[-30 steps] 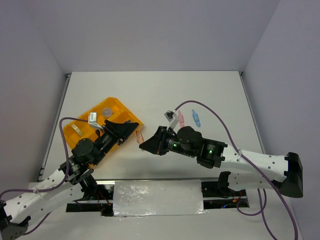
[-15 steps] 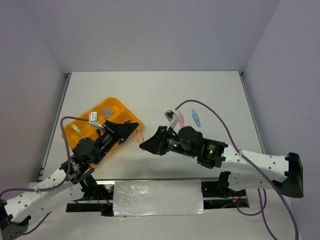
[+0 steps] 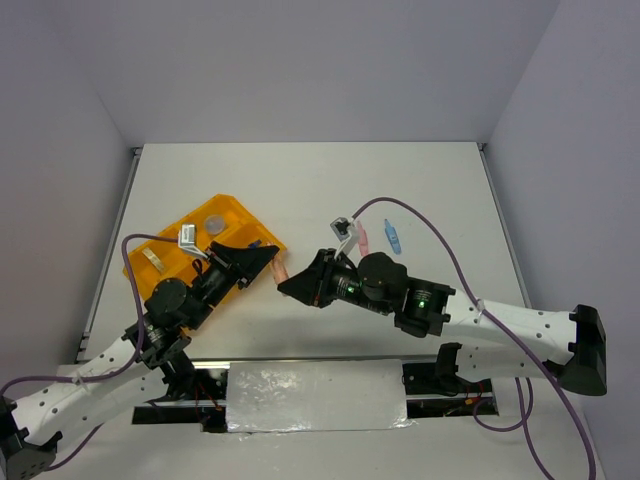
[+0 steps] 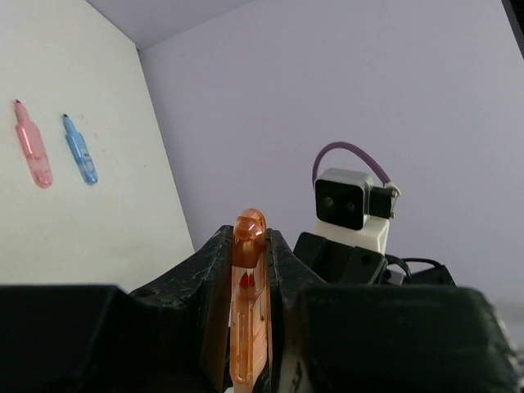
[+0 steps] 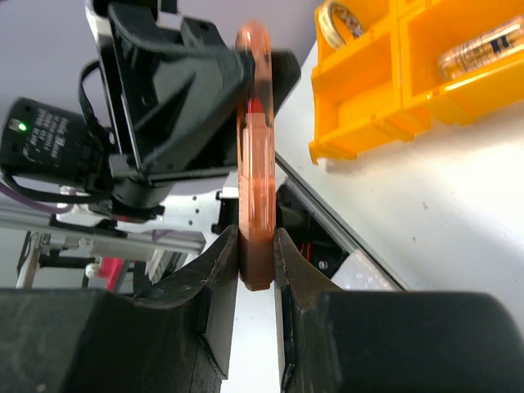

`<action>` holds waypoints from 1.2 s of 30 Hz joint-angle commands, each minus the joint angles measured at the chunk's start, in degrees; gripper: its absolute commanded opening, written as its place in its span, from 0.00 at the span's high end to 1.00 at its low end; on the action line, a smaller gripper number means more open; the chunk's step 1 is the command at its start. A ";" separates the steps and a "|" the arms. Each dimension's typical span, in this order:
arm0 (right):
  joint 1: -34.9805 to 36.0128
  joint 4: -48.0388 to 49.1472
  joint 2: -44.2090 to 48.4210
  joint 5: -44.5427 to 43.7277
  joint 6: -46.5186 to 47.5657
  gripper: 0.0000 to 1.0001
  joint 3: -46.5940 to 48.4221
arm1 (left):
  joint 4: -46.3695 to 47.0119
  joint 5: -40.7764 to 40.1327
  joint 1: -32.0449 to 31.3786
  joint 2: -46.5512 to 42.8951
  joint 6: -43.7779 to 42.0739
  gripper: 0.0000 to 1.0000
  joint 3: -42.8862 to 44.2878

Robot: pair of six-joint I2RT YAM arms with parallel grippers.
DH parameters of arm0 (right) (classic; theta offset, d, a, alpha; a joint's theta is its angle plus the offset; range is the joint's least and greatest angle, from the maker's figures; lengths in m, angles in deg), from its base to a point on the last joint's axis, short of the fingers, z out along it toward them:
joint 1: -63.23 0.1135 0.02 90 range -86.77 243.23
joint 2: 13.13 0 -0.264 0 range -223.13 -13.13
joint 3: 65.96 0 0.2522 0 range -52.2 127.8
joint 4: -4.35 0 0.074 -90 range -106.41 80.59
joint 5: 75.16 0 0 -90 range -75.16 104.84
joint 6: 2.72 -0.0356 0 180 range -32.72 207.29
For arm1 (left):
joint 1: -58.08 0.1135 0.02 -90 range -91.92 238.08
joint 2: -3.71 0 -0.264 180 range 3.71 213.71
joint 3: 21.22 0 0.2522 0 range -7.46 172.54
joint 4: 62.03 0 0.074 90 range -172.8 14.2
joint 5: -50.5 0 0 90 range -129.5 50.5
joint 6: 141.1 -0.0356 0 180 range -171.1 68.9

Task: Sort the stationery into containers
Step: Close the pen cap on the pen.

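Observation:
A short orange pen-like piece (image 3: 283, 270) hangs in the air between my two grippers, just right of the yellow-orange tray (image 3: 236, 206). My left gripper (image 3: 272, 258) is shut on it in the left wrist view (image 4: 248, 303), fingers tight on both sides. My right gripper (image 3: 291, 285) grips its other end in the right wrist view (image 5: 255, 164). A pink piece (image 3: 363, 238) and a blue piece (image 3: 393, 237) lie on the table to the right. The tray holds a round greyish jar (image 3: 214, 226), a tape ring (image 3: 152, 258) and a clear tube (image 5: 483, 49).
The tray's near corner (image 5: 360, 139) lies close below and left of the joined grippers. The right arm's purple cable (image 3: 420, 225) loops over the pink and blue pieces. White walls bound the table at the back and sides.
My left gripper has moved a little right and forward, and its fingers now close round the orange piece that my right gripper holds. The right arm has barely moved.

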 commanded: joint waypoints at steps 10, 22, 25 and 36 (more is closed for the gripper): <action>0.26 16.30 0.56 -5.59 4.39 1.00 -1.37 | 7.91 6.63 -0.46 -1.39 -2.43 1.00 -4.93; -8.15 17.71 -5.40 3.95 14.14 1.00 12.23 | 6.33 15.50 -0.46 -1.13 -8.67 1.00 -7.92; -11.58 18.16 -9.27 8.45 13.36 1.00 17.15 | 5.28 17.62 -1.07 -1.21 -9.55 1.00 -9.32; -13.18 20.08 -14.65 18.53 13.96 1.00 21.59 | -12.72 10.08 -2.40 -10.52 -12.18 1.00 -9.78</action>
